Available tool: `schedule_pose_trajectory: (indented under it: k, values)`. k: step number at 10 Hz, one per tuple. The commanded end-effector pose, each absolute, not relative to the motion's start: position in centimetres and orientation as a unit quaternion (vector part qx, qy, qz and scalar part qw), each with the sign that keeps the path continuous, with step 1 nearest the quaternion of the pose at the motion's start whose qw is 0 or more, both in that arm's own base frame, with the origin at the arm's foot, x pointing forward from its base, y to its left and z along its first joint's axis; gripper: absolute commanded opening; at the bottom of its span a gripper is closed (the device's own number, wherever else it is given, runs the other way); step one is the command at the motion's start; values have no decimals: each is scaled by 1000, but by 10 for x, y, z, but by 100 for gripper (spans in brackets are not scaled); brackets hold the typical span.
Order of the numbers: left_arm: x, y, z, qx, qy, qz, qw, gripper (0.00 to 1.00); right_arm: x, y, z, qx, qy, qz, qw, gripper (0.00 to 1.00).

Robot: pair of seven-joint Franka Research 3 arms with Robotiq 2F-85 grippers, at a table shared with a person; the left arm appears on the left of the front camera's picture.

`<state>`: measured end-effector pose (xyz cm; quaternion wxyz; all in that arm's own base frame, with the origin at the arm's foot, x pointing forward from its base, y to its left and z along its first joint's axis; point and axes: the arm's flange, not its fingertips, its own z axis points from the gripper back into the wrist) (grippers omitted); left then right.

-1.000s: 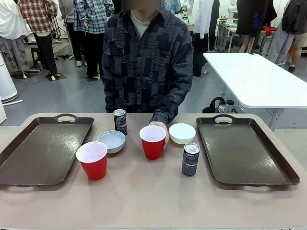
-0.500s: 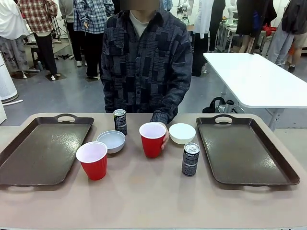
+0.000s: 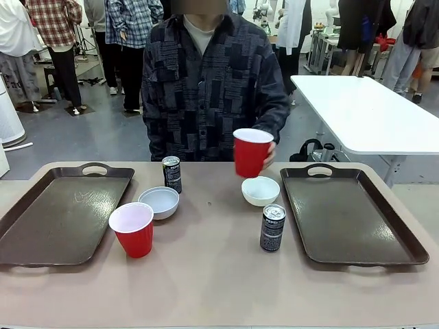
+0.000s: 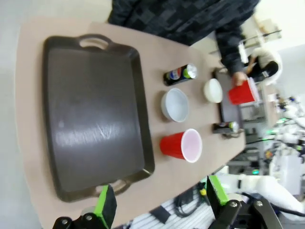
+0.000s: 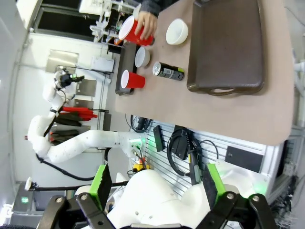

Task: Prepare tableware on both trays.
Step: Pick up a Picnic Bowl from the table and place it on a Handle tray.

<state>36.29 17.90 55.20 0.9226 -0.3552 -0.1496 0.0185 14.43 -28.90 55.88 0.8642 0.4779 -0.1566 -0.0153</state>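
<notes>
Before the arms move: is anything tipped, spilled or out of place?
Nothing is tipped or spilled. One red cup is in the air in the person's hand, near the white bowl by the right tray.

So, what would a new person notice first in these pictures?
The person's hand holds a red cup in the air at the far side, close to a white bowl. The left tray and the right tray lie bare at the two ends of the table.

The person [image 3: 212, 89] is wearing a dark grey-blue patchwork-print shirt [image 3: 206, 103] over a pale crew-neck top [image 3: 199, 34]. The left gripper [image 4: 160, 198] and right gripper [image 5: 157, 182] are showing black bodies with bright green pads [image 4: 106, 206] (small round screws [image 4: 232, 203] at the knuckles); the left arm [image 5: 81, 141] is gleaming smooth white.
</notes>
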Motion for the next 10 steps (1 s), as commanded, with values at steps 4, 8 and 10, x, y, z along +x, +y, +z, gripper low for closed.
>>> schedule_pose_trajectory:
  k: [4,8,10]
  values:
    - [436,-4,527,-154,-67,-60,984,100,143,-290,561,487,-165,-9,858,100]
    - [454,-124,467,-104,-69,-129,984,100,143,-290,561,487,-165,-9,858,100]
    - [471,-153,447,-93,-74,-150,981,100,143,-290,561,487,-165,-9,858,100]
